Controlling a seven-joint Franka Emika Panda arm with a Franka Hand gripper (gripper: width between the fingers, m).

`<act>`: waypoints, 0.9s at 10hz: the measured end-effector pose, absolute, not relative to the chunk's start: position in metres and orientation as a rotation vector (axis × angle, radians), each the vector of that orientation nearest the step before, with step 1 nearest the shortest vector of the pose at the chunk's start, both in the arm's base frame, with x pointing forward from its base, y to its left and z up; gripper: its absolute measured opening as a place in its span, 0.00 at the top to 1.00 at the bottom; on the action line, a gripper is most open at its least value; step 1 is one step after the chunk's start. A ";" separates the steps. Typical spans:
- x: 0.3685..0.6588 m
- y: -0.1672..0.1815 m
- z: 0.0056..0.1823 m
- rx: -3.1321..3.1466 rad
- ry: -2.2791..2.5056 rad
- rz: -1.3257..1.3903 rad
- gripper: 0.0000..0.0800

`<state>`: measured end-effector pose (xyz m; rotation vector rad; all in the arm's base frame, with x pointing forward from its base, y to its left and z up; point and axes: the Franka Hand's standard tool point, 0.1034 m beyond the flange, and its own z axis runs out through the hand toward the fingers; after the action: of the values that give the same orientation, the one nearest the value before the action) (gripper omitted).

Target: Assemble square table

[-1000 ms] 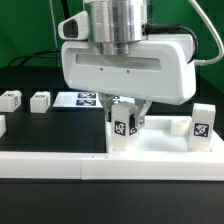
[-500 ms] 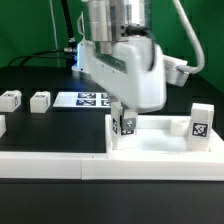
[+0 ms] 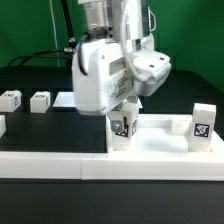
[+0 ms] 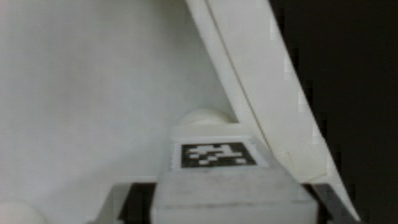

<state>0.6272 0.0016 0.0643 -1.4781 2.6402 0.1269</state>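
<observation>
The black table carries the tabletop, loose legs, marker board.

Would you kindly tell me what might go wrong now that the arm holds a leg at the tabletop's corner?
1. The leg stands at the very corner of the tabletop; if it tilts, it may jam instead of seating.
2. The fingers pinch its smooth sides, so it may slip when twisted.

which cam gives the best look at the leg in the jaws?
Wrist view: the held leg sits close up, tag facing the camera, a jaw on each side, beside the tabletop's raised edge. Exterior view shows it small at the tabletop corner, upper part hidden behind the jaws.
</observation>
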 end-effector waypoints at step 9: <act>0.625 0.006 0.060 -2.343 1.877 -0.018 0.19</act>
<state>0.6245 0.0058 0.0600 -2.3431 1.8771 -0.0176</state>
